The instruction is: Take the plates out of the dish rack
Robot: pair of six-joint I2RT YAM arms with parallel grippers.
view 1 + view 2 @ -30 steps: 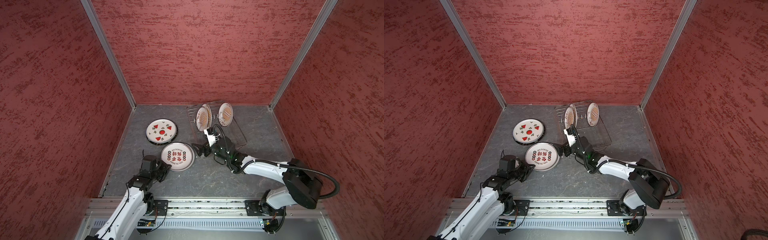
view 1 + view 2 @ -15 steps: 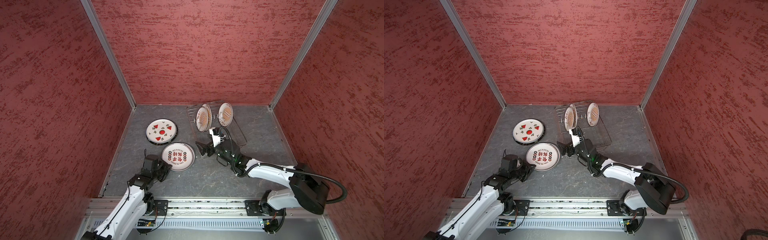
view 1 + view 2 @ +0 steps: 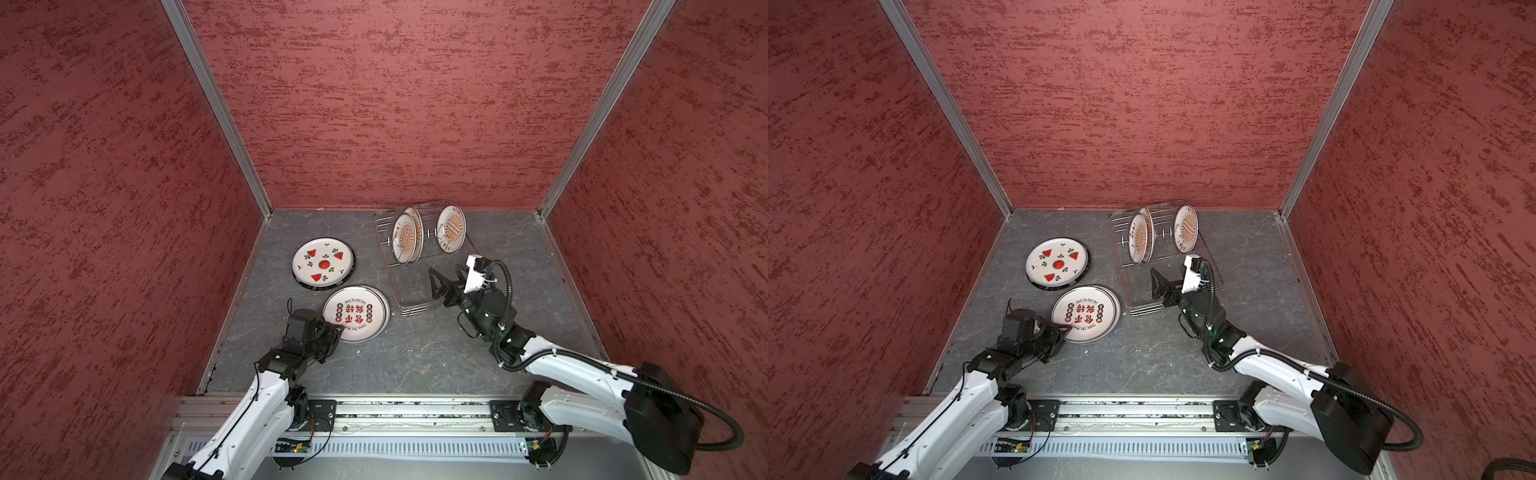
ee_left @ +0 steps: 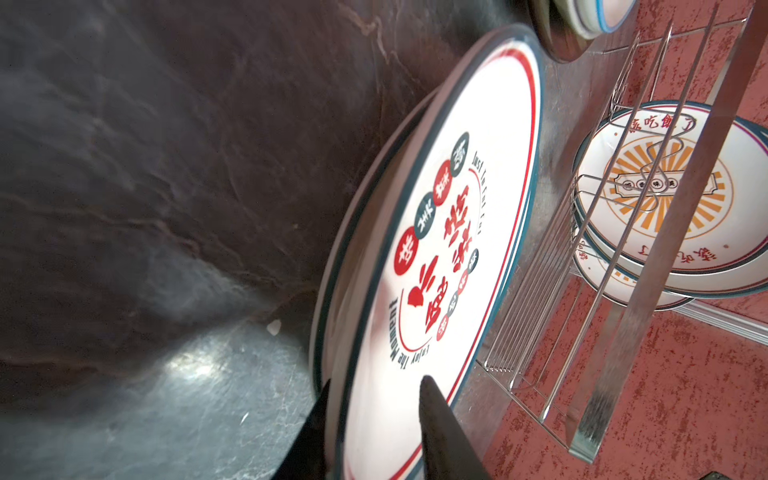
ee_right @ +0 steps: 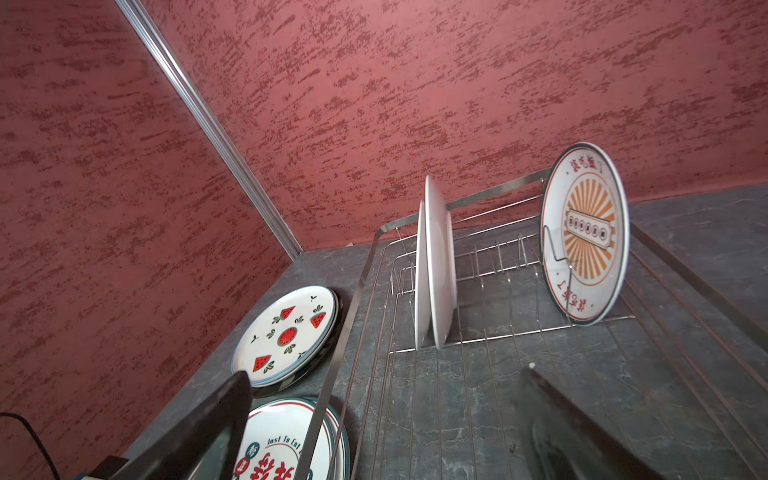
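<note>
The dish rack [image 3: 419,309] [image 3: 1146,309] [image 5: 345,332] stands at the back. Two plates [image 3: 407,239] [image 5: 436,270] stand upright together in it, and an orange sunburst plate [image 3: 451,227] [image 5: 586,232] stands further along. A watermelon plate [image 3: 323,264] [image 3: 1057,262] lies flat on a darker one. A red-character plate [image 3: 355,313] [image 4: 449,232] tops a low stack nearer the front. My left gripper [image 3: 338,330] [image 4: 376,380] straddles that plate's near rim, its fingers parted. My right gripper [image 3: 444,276] [image 5: 388,372] is open and empty over the rack's near end.
Red textured walls close in the left, back and right of the grey slate floor [image 3: 415,357]. The rack sits close to the back wall. A metal rail [image 3: 395,409] carrying both arm bases runs along the front.
My left gripper's fingers have parted at the rim of the red-character plate. My right gripper has moved right, from beside that plate to above the rack's near end, staying open.
</note>
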